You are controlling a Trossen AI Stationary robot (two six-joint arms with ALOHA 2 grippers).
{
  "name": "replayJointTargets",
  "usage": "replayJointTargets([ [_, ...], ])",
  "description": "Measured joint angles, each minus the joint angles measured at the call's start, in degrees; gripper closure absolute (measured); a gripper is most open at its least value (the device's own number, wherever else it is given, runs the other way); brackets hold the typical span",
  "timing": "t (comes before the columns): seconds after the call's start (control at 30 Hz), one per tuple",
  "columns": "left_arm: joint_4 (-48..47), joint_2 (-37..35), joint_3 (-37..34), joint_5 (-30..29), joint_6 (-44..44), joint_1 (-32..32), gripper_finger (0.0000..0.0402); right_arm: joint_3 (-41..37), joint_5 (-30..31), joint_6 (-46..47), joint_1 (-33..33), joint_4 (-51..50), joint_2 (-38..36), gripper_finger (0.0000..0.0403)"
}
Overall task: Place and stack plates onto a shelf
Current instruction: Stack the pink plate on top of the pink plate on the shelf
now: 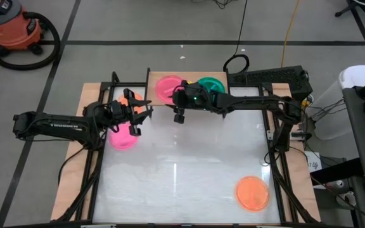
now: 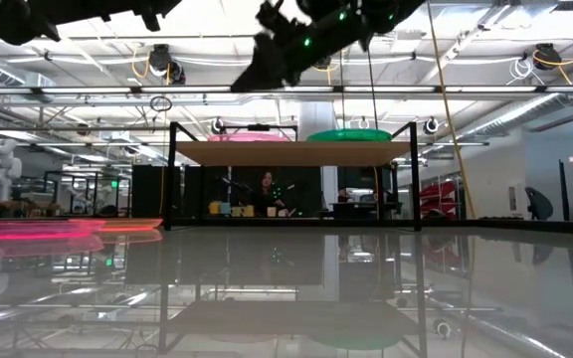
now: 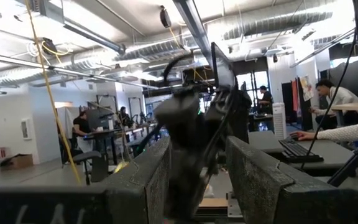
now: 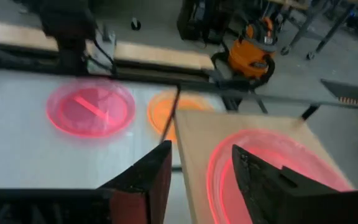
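Note:
The shelf (image 1: 189,81) stands at the table's far edge, a wooden board on black legs (image 2: 291,153). On its board lie a pink plate (image 1: 166,87) (image 4: 272,165) and a green plate (image 1: 211,85) (image 2: 350,135). Another pink plate (image 1: 122,137) (image 4: 91,109) and an orange plate (image 4: 165,112) lie on the table left of the shelf. A second orange plate (image 1: 252,192) lies near the right front corner. No blue plate shows. My right gripper (image 1: 179,115) (image 4: 199,171) hovers open and empty at the shelf's front edge by the pink plate. My left gripper (image 1: 136,118) (image 3: 197,180) is open and empty above the table's pink plate.
A keyboard-like black device (image 1: 268,77) sits right of the shelf. The table's middle (image 1: 182,158) is bare white. Black frame rails (image 1: 94,171) run along both sides. People sit at desks in the room beyond (image 3: 328,99).

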Motion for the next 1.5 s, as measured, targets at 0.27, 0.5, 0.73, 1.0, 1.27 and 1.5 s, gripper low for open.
replayJointTargets([
  [0.27,-0.5,0.0,0.0,0.1,-0.4,0.0,0.0241,0.0,0.1,-0.4,2.1,-4.4,-6.0,0.025],
  [0.5,-2.0,0.0,0.0,0.1,-1.0,0.0,0.0241,0.0,0.4,0.0,3.8,-11.1,-11.1,0.025],
  [0.73,-3.1,0.0,0.0,0.3,-1.4,0.0,0.0241,-8.4,4.6,0.1,6.9,-11.2,-17.7,0.025],
  [1.0,-12.1,-0.1,2.3,0.2,-3.8,0.1,0.0241,-29.6,6.2,7.5,8.8,2.1,-30.7,0.025],
  [1.27,-59.4,-0.1,14.3,-4.7,-6.6,0.1,0.0241,-50.0,9.3,10.3,15.2,20.9,-44.4,0.025],
  [1.5,-82.0,0.0,16.3,-7.3,-20.3,-0.5,0.0241,-54.1,15.0,9.7,19.1,21.8,-50.0,0.025],
])
